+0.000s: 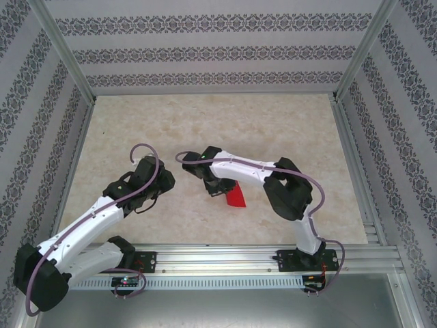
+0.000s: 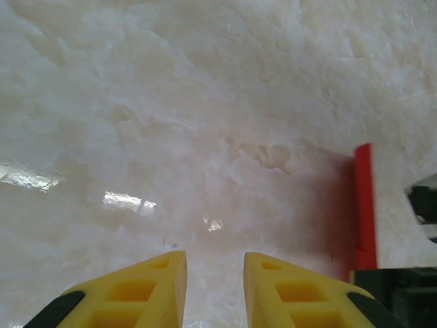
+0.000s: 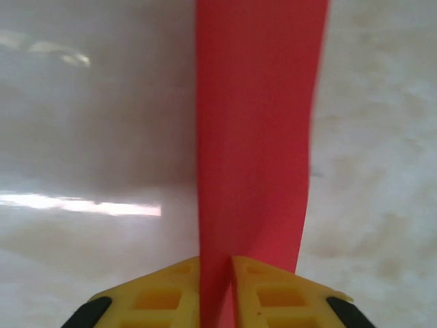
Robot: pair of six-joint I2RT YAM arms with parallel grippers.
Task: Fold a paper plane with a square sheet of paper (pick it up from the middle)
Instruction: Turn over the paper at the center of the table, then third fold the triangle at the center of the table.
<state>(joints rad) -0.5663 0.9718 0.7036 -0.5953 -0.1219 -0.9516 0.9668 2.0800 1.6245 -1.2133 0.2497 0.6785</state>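
The paper plane [image 1: 237,196] is a folded piece of bright red paper near the table's middle. In the right wrist view it stands on edge as a tall red band [image 3: 256,137] that runs from between the yellow fingers [image 3: 171,294] out to the top of the frame. My right gripper [image 3: 217,290] is slightly open around its lower end, and the paper fills the narrow gap between the jaws. My left gripper [image 2: 215,273] hovers over bare table with its jaws apart and nothing between them. The red paper [image 2: 363,205] stands edge-on to its right. In the top view the left gripper [image 1: 166,180] is a little left of the right gripper [image 1: 217,188].
The beige marble-patterned tabletop [image 1: 205,123] is ringed by patterned walls and an aluminium frame [image 1: 355,164]. A metal rail [image 1: 225,256] carries both arm bases along the near edge. The right arm's elbow [image 1: 287,191] hangs just right of the paper.
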